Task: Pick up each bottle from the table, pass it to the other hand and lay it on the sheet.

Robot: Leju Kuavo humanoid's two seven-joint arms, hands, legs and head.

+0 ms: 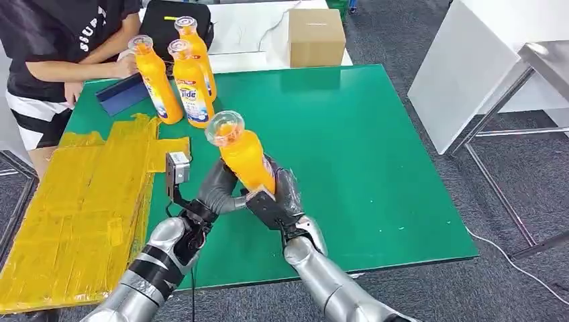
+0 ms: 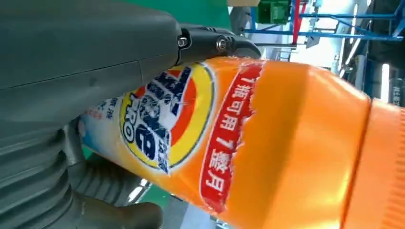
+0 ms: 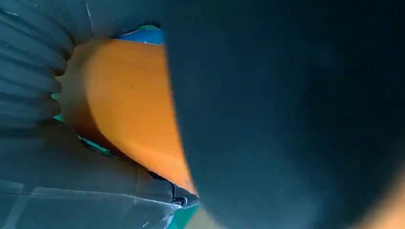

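Orange bottle point(image 1: 245, 155), clear cap, tilted above green table point(image 1: 349, 134); left robot hand point(image 1: 218, 190) and right robot hand point(image 1: 276, 201) both grip base.

1. Arms: silver, glossy rounded metal segments, with black banded sections at the forearms.
2. Left robot hand point(image 1: 218, 191): dark grey, ribbed cover, thick grey thumb; a small silver-grey box camera point(image 1: 178, 168) mounted at the wrist, thin black cable point(image 1: 192, 282) trailing below.
3. Right robot hand point(image 1: 278, 201): dark grey to black fingers, glossy casing.
4. Left wrist view: two small silver screws point(image 2: 220, 44) on the black fingertip housing.
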